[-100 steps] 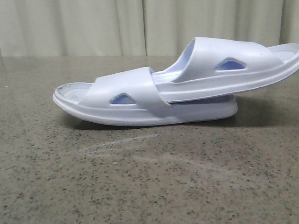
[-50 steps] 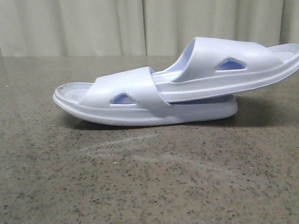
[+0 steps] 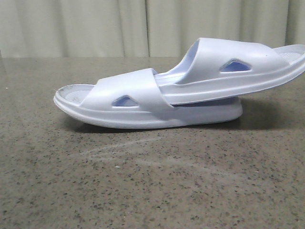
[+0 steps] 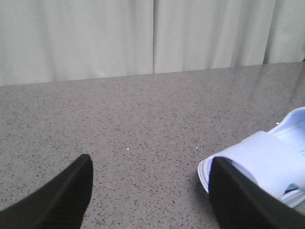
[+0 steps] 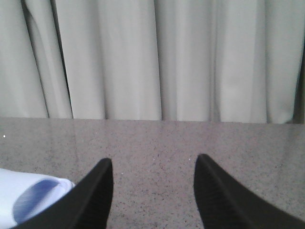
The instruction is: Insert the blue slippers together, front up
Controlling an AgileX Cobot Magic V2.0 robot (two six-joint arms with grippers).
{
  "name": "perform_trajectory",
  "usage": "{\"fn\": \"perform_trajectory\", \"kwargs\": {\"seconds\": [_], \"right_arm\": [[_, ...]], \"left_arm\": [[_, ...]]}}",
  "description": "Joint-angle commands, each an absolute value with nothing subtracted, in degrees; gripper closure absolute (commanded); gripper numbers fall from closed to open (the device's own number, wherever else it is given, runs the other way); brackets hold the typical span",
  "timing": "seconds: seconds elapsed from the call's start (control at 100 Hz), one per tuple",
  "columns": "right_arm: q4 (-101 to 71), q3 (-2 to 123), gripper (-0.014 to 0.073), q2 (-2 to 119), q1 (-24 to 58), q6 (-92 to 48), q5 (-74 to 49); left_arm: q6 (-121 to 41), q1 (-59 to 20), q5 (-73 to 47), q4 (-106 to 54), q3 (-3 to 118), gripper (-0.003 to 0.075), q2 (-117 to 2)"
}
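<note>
Two pale lavender-blue slippers lie nested on the speckled table. The lower slipper (image 3: 128,102) rests flat. The upper slipper (image 3: 233,69) has one end tucked under the lower one's strap and tilts up to the right. Neither gripper shows in the front view. My left gripper (image 4: 150,167) is open and empty, with a slipper (image 4: 264,160) beside one finger. My right gripper (image 5: 153,169) is open and empty, with a slipper's end (image 5: 28,195) beside one finger.
A pale curtain (image 3: 95,26) hangs behind the table's far edge. The grey speckled tabletop (image 3: 152,181) stretches in front of the slippers.
</note>
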State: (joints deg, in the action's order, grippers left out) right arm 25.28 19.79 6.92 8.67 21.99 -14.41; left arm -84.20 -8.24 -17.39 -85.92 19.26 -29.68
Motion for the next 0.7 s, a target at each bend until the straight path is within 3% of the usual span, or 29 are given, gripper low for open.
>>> {"fn": "perform_trajectory", "kwargs": {"seconds": [0.0,0.18,0.31,0.49,0.69], "right_arm": [[25.8,21.21,0.0263,6.72,8.45,21.76,-10.66],[25.8,21.21,0.0271,6.72,8.45,21.76,-10.66],[25.8,21.21,0.0366,6.72,8.45,21.76,-10.66],[25.8,21.21,0.0582,6.72,8.45,21.76,-10.76],[25.8,21.21,0.0686,6.72,8.45,21.76,-11.48]], "left_arm": [[-83.7,-8.75,-17.93,-86.99,20.38,0.0263,-29.79],[-83.7,-8.75,-17.93,-87.1,20.38,0.0264,-29.79],[-83.7,-8.75,-17.93,-87.1,20.38,0.0302,-29.79],[-83.7,-8.75,-17.93,-87.24,20.38,0.047,-29.79],[-83.7,-8.75,-17.93,-87.24,20.38,0.0703,-29.79]]}}
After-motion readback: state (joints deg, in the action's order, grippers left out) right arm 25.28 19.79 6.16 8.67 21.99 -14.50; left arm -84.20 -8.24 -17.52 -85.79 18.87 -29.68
